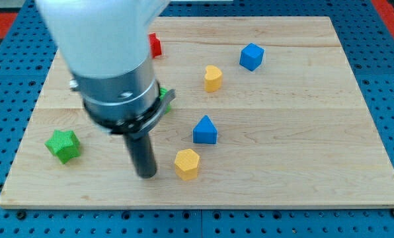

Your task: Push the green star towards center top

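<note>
The green star (63, 145) lies near the board's left edge, low in the view. My tip (146, 175) rests on the board well to the star's right and slightly lower, not touching it. The tip is just left of a yellow hexagon block (187, 163). The arm's wide body covers much of the upper left of the board.
A second green block (166, 99) peeks out from behind the arm, shape unclear. A red block (155, 45) is partly hidden near the top. A blue house-shaped block (205, 130), a yellow block (213, 78) and a blue cube (251, 57) lie on the wooden board (303, 132).
</note>
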### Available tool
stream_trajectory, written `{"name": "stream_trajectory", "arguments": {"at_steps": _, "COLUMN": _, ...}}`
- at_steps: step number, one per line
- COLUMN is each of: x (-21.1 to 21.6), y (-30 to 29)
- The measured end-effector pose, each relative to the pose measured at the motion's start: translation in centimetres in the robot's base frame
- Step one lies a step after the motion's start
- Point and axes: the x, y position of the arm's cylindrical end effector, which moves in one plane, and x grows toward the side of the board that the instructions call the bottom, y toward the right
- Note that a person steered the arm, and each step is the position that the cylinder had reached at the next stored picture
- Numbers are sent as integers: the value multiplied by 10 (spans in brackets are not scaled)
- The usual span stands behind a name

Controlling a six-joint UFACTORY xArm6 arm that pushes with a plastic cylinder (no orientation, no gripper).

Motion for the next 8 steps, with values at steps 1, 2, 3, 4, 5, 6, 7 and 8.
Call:
{"name": "stream_trajectory", "arguments": {"at_steps": 1, "x": -45, "y": -9}}
{"name": "stream_trajectory", "arguments": {"at_steps": 2, "x": -89, "y": -10}}
{"name": "stream_trajectory", "arguments": {"at_steps": 3, "x": -108, "y": 8}}
{"name": "stream_trajectory", "arguments": {"at_steps": 4, "x": -158, "y": 19}}
{"name": "stream_trajectory", "arguments": {"at_steps": 5, "x": -209, "y": 43}}
{"name": "stream_trajectory", "arguments": {"at_steps": 6, "x": -259, "y": 29}}
{"name": "stream_trajectory", "arguments": {"at_steps": 7, "x": -285, "y": 20}}
{"name": "stream_trajectory", "arguments": {"at_steps": 8, "x": -285, "y": -11}}
